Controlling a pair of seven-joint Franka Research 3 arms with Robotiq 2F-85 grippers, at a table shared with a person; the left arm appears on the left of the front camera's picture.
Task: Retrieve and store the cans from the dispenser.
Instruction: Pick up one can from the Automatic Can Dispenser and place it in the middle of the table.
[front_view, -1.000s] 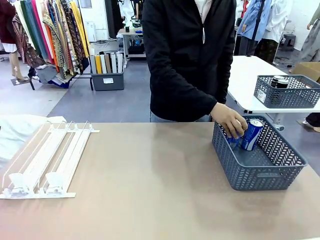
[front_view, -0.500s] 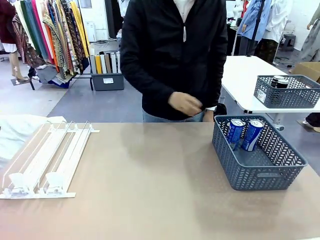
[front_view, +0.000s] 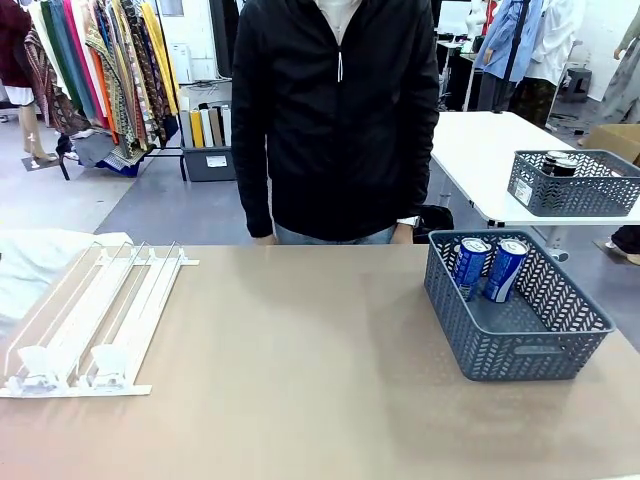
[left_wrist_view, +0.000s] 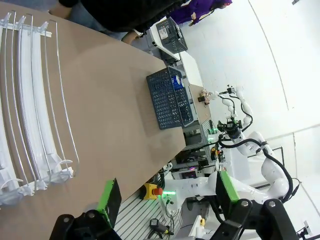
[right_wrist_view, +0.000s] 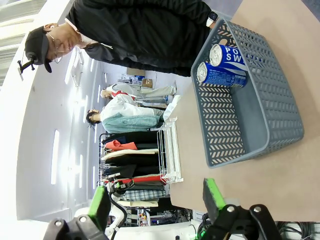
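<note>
Two blue Pocari Sweat cans (front_view: 488, 268) lean against the far wall of the grey-blue mesh basket (front_view: 520, 345) at the table's right; in the right wrist view the cans (right_wrist_view: 222, 67) lie in the basket (right_wrist_view: 260, 115). The white wire dispenser (front_view: 95, 318) sits at the table's left with nothing in its lanes, also in the left wrist view as the dispenser (left_wrist_view: 30, 110). My left gripper (left_wrist_view: 167, 200) is open above the table. My right gripper (right_wrist_view: 157, 202) is open, off the basket's near side. The person stands at the far edge, hands down.
A second grey basket (front_view: 575, 185) with two dark cans stands on a white table at the back right. White cloth (front_view: 40, 265) lies at the table's far left. Bare tabletop (front_view: 300, 350) stretches between dispenser and basket.
The person let go of the second blue can in the basket, pulled the hand back and stepped left to stand upright. Both cans now rest in the basket.
</note>
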